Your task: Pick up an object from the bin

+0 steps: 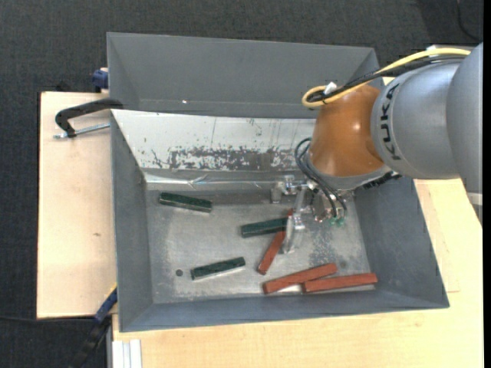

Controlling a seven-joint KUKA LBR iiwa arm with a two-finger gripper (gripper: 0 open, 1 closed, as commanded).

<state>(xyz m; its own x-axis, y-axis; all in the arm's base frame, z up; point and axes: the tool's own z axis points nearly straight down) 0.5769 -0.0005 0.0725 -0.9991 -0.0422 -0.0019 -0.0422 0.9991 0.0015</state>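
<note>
Evidently the gripper (pixel 293 230) hung low near the middle of the bin (pixel 130 228), at the top end of a slanting red-brown stick (pixel 269 257).
From the left, a dark green stick (pixel 184 202) lay at ten o'clock, a second green stick (pixel 218 268) at seven and a third green stick (pixel 263 227) at centre; the slanting one ran from six o'clock up towards the gripper, and two further red-brown sticks (pixel 322 280) lay together at five. Whether the gripper was spread or closed could not be told. The slanting stick looked light, stiff and flat-sided; it was probably best pinched across its narrow width near mid-length, since an end grip might have let it pivot.
</note>
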